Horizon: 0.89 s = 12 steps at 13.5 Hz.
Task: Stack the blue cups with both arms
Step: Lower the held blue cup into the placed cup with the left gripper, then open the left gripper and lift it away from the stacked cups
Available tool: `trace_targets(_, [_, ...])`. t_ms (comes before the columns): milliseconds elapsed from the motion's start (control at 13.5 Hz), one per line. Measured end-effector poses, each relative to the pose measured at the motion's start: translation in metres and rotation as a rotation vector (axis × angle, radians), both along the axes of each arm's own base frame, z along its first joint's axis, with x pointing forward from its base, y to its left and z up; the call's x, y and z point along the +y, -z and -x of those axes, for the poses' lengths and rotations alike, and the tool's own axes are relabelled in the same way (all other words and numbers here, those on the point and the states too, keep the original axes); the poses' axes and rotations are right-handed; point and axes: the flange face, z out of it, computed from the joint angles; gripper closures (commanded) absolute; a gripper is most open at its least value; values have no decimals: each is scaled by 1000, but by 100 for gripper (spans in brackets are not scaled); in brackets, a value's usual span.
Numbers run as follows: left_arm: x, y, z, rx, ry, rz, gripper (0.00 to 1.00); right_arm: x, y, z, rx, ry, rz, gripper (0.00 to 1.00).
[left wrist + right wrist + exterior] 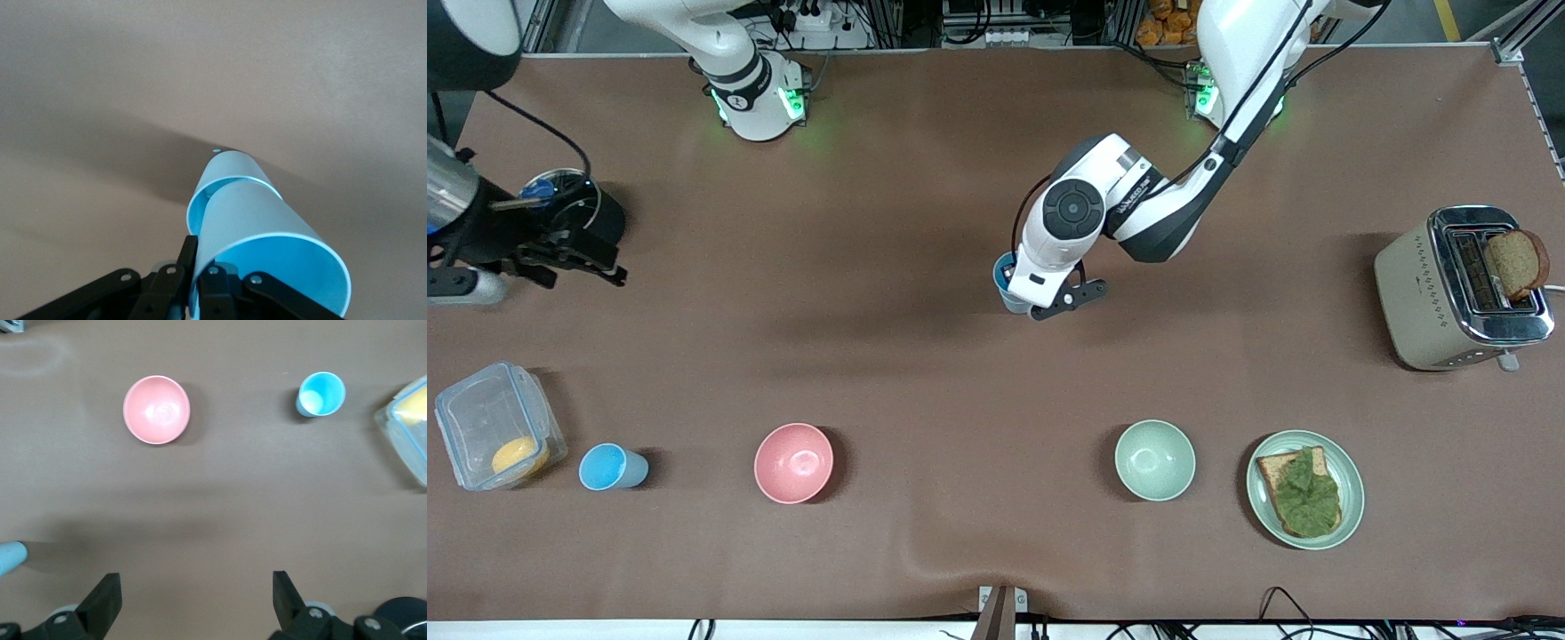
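My left gripper (pixel 1054 300) is shut on the rim wall of a blue cup (pixel 1005 280), over the middle of the table. In the left wrist view, one finger (pixel 189 252) is outside the held cup (pixel 267 223) and one is inside. That cup's narrow end sits in the mouth of a second blue cup (pixel 230 170). Another blue cup (pixel 611 467) stands alone near the front camera, toward the right arm's end; it also shows in the right wrist view (pixel 321 393). My right gripper (pixel 583 271) is open and empty (pixel 197 600) over bare table at the right arm's end.
A pink bowl (pixel 793 462), a pale green bowl (pixel 1154 460) and a plate with toast (pixel 1304 489) line the side nearest the front camera. A clear lidded box (pixel 494 427) is beside the lone cup. A toaster (pixel 1463 289) stands at the left arm's end. A black round device (pixel 583 209) is near my right gripper.
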Motion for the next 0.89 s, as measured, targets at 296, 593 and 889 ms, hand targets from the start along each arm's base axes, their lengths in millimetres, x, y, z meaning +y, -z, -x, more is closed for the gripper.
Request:
trace_targets(296, [1,0,0,1,-2,-2,18,-6,4,0,7,-7,0,0])
trace_targets(593, [-1,-10,-6,-18,-10,11,0,-3,4,0,7,-12,0,0])
trace_targets(889, [22,-104,-59,-165,-97,93,0,3,4,0,6,-22,-1,0])
